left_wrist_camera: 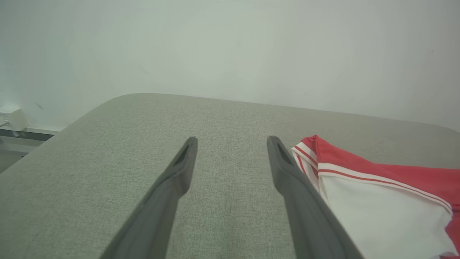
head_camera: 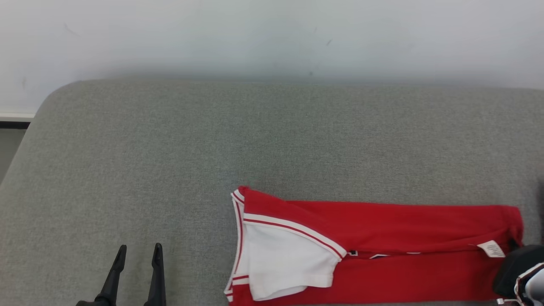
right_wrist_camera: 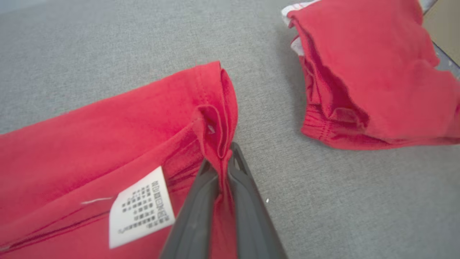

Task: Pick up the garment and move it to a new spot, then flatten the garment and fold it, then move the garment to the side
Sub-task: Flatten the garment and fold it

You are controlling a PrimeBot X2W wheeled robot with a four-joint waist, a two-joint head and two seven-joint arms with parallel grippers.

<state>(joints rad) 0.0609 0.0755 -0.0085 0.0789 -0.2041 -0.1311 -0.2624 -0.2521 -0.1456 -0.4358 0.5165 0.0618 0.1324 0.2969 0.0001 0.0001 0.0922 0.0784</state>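
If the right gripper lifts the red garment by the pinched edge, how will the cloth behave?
Probably floppy: the red garment lies in soft folds, so it should hang and unfold from the right gripper, shut on its bunched edge. Likely light, as the cloth looks thin. It may drag on the textured grey surface, since one corner alone is held.

Shirt's lower left corner reaches the head view's bottom edge, but most of its lower side is seen. Right gripper (right_wrist_camera: 220, 162): pinched cloth hides the fingers' inner faces; in the head view it's a dark lump clipped by the corner. Label (head_camera: 491, 249) print is too small to read, and blurred up close. Red bundle (right_wrist_camera: 370, 79) is cut off top and right. Left gripper (left_wrist_camera: 231, 140): one finger covers the shirt's striped edge.
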